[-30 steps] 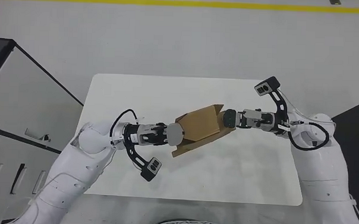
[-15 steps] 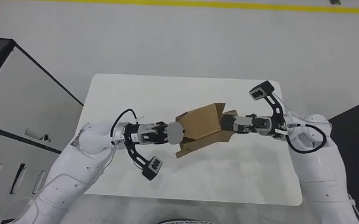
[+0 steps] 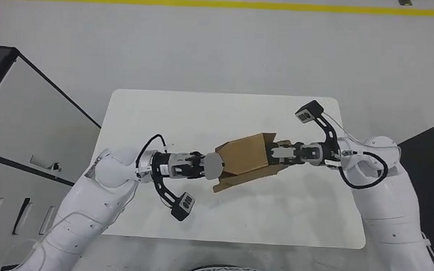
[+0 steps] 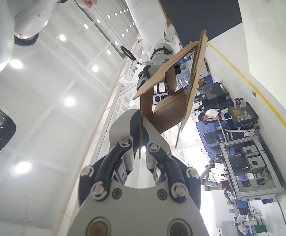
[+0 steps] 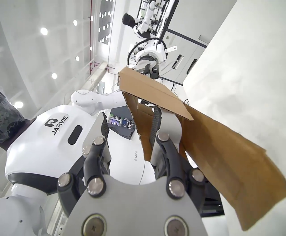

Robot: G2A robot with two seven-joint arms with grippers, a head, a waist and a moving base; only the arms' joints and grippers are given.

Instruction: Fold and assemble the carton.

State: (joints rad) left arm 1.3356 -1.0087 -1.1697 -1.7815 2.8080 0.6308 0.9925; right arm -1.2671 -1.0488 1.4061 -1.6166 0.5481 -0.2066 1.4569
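The left hand (image 3: 214, 164) reaches in from the left edge of the table (image 3: 203, 113) and is clamped narrow on the left end of the carton (image 3: 243, 156). In its own wrist view, the hand (image 4: 141, 130) pinches a thin cardboard edge between both fingers. It has barely shifted over the last second.

The carton is a brown, half-opened sleeve over the middle of the table, with a loose flap hanging toward the near edge. Whether that flap touches the table cannot be told. Compared with a second ago, the carton lies less steeply, and its right end has swung slightly toward the near edge and the right.

The right hand (image 3: 276, 153) has pushed in from the right edge. A second ago it only met the carton's right end, and now it overlaps that end. Its wrist has dropped closer to the carton's line. In the right wrist view, the hand (image 5: 134, 125) is partly open, with an end flap standing between the fingers, against one and clear of the other.
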